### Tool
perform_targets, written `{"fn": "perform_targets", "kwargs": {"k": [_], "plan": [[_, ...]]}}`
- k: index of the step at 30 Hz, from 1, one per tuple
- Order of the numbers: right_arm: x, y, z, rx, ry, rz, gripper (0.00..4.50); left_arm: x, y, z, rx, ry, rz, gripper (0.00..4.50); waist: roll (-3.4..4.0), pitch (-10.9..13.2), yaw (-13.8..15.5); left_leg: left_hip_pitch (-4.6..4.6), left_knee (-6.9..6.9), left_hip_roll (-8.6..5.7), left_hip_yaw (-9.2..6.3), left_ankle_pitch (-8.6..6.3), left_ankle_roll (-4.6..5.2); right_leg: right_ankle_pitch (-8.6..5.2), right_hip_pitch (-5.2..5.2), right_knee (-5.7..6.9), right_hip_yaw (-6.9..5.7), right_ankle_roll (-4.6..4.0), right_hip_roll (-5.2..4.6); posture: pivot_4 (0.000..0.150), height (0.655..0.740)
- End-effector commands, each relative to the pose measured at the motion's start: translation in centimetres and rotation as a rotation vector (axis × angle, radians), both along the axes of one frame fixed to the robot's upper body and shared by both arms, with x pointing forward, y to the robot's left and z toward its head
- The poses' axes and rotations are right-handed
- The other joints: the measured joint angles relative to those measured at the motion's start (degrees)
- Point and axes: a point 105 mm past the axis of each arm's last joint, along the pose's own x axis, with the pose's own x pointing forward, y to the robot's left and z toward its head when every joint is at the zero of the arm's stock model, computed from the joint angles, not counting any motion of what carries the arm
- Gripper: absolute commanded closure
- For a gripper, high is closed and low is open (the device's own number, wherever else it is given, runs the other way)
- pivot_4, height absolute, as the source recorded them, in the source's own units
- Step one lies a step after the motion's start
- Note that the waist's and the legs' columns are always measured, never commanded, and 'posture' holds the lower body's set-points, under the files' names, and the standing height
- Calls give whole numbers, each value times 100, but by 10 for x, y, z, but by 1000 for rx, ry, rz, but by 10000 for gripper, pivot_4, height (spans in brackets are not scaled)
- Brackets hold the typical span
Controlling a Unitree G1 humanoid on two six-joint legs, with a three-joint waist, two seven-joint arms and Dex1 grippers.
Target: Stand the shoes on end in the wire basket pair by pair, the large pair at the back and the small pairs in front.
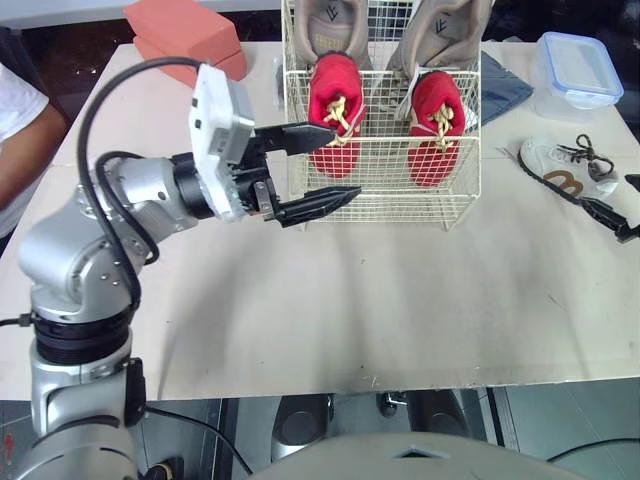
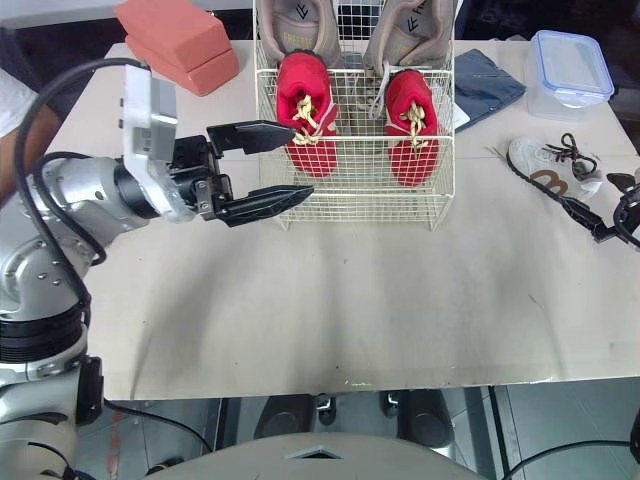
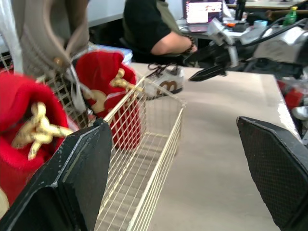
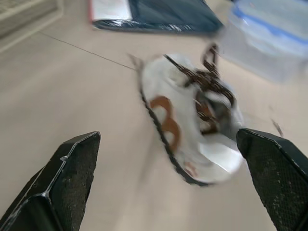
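**Spotter:** What's nearest you?

**Me:** My left pincer point(image 1: 342, 160). Its fingers are spread wide with nothing between them, and it hovers at the front left corner of the wire basket point(image 1: 385, 190), above the table point(image 1: 350, 300).

**Spotter:** And the right one?

**Me:** My right pincer point(image 4: 167, 134) is out at the table's right edge, also spread and empty. It points at the white shoe point(image 1: 565, 170), which sits on its sole just ahead of the fingers, brown laces loose, well apart from the basket.

**Spotter:** What's in the basket?

**Me:** The red pair stands on end along the front, one shoe point(image 1: 333, 110) on the left and one point(image 1: 437, 125) on the right. Behind them the large grey pair point(image 1: 335, 25) stands at the back.

**Spotter:** So which step are you on?

**Me:** I judge the large pair and one small pair done. Fetching the white shoe looks like the step in hand.

**Spotter:** What does the next move call for?

**Me:** I should bring the right fingers around the shoe's body, not its laces, and grip firmly enough to tip it upright. The red pair already lines the front, so I'd need a gap for it. The left pincer should clear the corner first.

**Spotter:** Anything further off?

**Me:** A lidded plastic box point(image 1: 575, 70) and a blue cloth point(image 1: 505, 85) beyond the shoe.
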Motion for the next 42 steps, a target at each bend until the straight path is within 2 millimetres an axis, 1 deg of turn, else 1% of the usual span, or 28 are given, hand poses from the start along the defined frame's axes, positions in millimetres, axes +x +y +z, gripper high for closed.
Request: {"fn": "perform_targets", "kwargs": {"k": [1, 3, 9, 14, 20, 22, 23, 24, 25, 26, 27, 28, 30, 31, 38, 42], "plan": [[12, -10, 4, 21, -30, -63, 0, -11, -1, 5, 44, -19, -37, 405, 3, 1, -11, 1, 0, 0, 2, 0, 0, 0, 0, 1, 2, 0, 1, 1500, 6860], [18, -16, 2, 34, -24, -108, 0, -13, -2, 7, 47, -20, -41, 405, 6, 4, -4, 1, 0, 0, 2, 1, -1, 0, -1, 2, 2, 0, 1, 1500, 6860], [30, -20, 1, 103, -5, -146, 0, -21, -7, 9, 55, -5, -83, 405, 8, 4, 10, -3, 1, 1, 6, 1, -2, 8, -4, 1, 3, -14, -3, 1500, 6860], [30, -22, -2, 150, 25, -139, 0, -21, -6, 11, 57, -5, -77, 405, 8, 5, 7, -2, 0, 0, 6, 2, -3, 8, -4, 1, 4, -14, -3, 1500, 6860], [27, -26, -5, 154, 33, -144, 0, -21, -8, 10, 61, -4, -91, 405, 8, 5, 3, -2, 1, 0, 8, 2, -3, 8, -4, 2, 5, -14, -4, 1500, 6860], [26, -26, -5, 148, 30, -139, 7684, -21, -8, 9, 64, -2, -99, 0, 8, 5, 2, -2, 1, 0, 8, 2, -3, 8, -4, 2, 5, -14, -4, 1500, 6860], [26, -25, -5, 142, 28, -134, 12559, -21, -8, 9, 65, -1, -101, 0, 8, 5, 2, -2, 1, 0, 8, 2, -3, 8, -4, 2, 5, -14, -4, 1500, 6860], [26, -25, -5, 139, 27, -132, 15718, -21, -9, 9, 65, 0, -102, 0, 8, 5, 1, -2, 1, 1, 9, 2, -3, 8, -4, 2, 5, -14, -4, 1500, 6860], [25, -26, -5, 133, 25, -132, 17181, -20, -9, 9, 65, 0, -101, 0, 8, 5, -10, -2, 1, 0, 9, 2, -3, 8, -4, 2, 6, -14, -4, 1500, 6860], [25, -26, -5, 130, 24, -131, 24546, -19, -9, 9, 63, 2, -96, 0, 8, 5, -13, -1, 1, 0, 9, 2, -3, 8, -4, 3, 7, -14, -4, 1500, 6860], [24, -27, -5, 129, 22, -133, 26831, -18, -8, 9, 62, 3, -91, 0, 8, 5, -14, 0, 1, 0, 10, 2, -3, 8, -4, 3, 8, -14, -3, 1500, 6860], [24, -28, -4, 125, 19, -135, 32256, -17, -8, 9, 59, 2, -84, 0, 8, 5, -15, 0, 1, 1, 11, 2, -4, 8, -4, 4, 8, -14, -3, 1500, 6860], [23, -29, -3, 120, 11, -140, 41203, -16, -10, 10, 47, 2, -81, 0, 8, 5, -13, 1, 1, 1, 12, 2, -4, 9, -4, 4, 10, -14, -4, 1500, 6860], [22, -30, -3, 117, 8, -140, 44566, -16, -11, 10, 48, 2, -84, 0, 8, 5, -8, 1, 1, 1, 12, 2, -4, 9, -4, 4, 10, -14, -4, 1500, 6860], [16, -31, 0, 100, -30, -116, 44566, -17, -14, 8, 56, -4, -99, 0, 8, 5, 10, 0, 1, 1, 12, 2, -4, 9, -5, 3, 9, -14, -4, 1500, 6860], [11, -33, 26, 114, -180, -113, 44566, -15, -13, 9, 57, -12, -96, 0, 12, 7, 10, -1, 1, 1, 12, 2, -4, 8, -5, 4, 9, -13, -5, 1500, 6860]]}}
